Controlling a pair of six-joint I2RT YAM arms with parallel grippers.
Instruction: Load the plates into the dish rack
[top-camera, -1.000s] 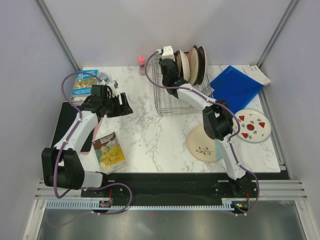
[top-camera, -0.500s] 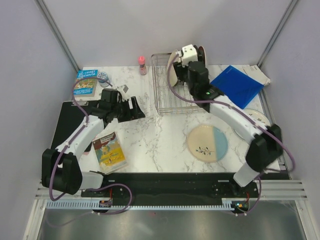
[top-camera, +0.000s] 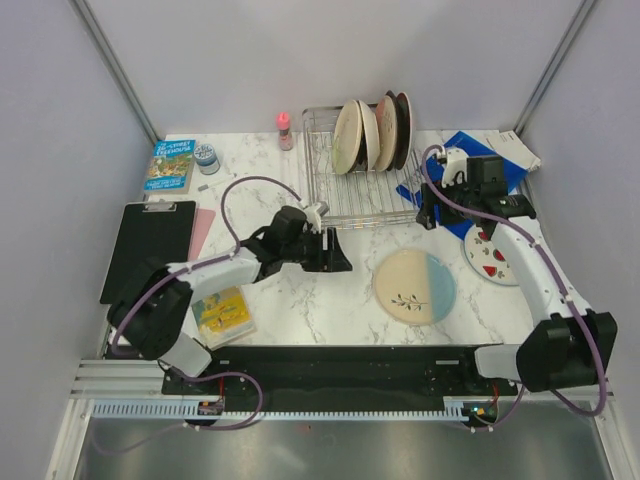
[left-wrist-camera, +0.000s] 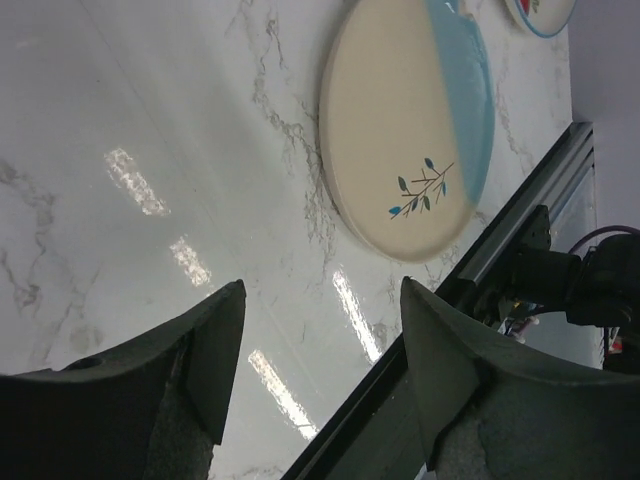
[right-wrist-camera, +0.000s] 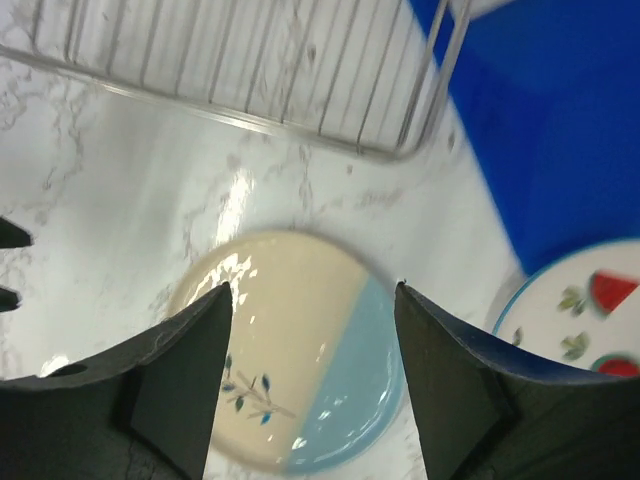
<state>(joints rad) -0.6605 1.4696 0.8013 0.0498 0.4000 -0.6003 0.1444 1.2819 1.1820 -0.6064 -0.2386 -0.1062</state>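
The dish rack (top-camera: 352, 195) stands at the back middle and holds several plates (top-camera: 375, 133) upright in its far slots. The cream-and-light-blue plate (top-camera: 414, 283) lies flat in front of the rack; it also shows in the left wrist view (left-wrist-camera: 410, 130) and the right wrist view (right-wrist-camera: 300, 350). The white plate with red shapes (top-camera: 497, 257) lies to its right, partly under the right arm. My left gripper (top-camera: 336, 254) is open and empty, low over the table just left of the blue plate. My right gripper (top-camera: 428, 208) is open and empty, above the rack's near right corner (right-wrist-camera: 250, 70).
A blue folder (top-camera: 480, 165) lies at the back right, under my right wrist. A small blue-topped tin (top-camera: 207, 157), a book (top-camera: 172, 165) and a pink bottle (top-camera: 284, 128) stand at the back left. A black clipboard (top-camera: 150, 235) and a second book (top-camera: 222, 308) lie at the left.
My right gripper has let go of a cream plate in the rack and pulled back to the right and nearer. My left gripper has moved right, towards the cream-and-light-blue plate.
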